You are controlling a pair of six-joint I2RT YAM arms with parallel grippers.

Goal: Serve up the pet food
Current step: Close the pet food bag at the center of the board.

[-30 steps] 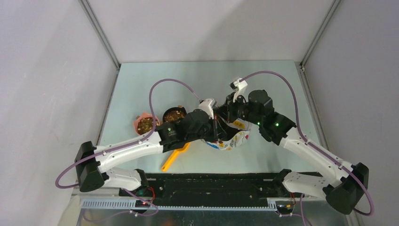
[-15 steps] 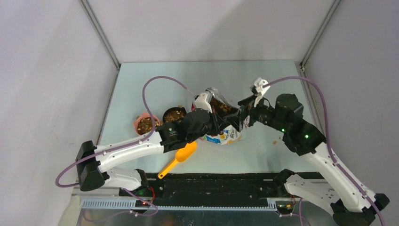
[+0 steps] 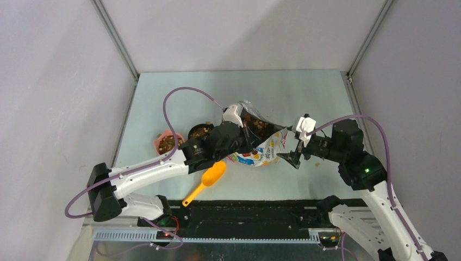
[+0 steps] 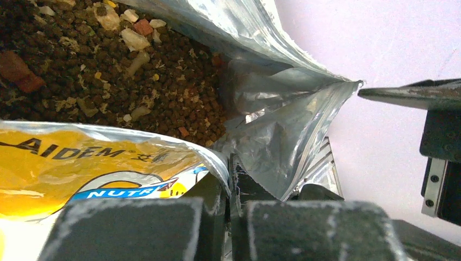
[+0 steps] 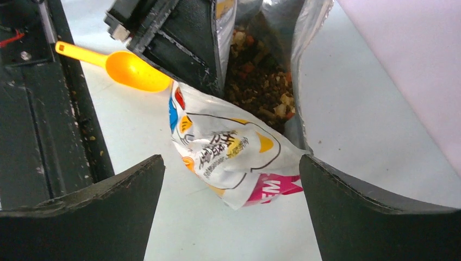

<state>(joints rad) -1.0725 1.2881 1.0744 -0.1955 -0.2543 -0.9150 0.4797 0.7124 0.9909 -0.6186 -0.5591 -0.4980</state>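
Right gripper (image 3: 294,154): withdrawn from printed bag (image 3: 264,154), claw apart. Left gripper (image 4: 231,217): clamped on bag rim; pet food (image 4: 108,70) inside.

The pet food bag (image 4: 65,168) reads "AIDEM" on its yellow front, with "NUTR" on a blue band below

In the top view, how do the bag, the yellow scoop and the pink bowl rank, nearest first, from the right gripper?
1. bag, just left of the right gripper, before its open jaws.
2. yellow scoop, farther left, toward the near edge.
3. pink bowl, far left.
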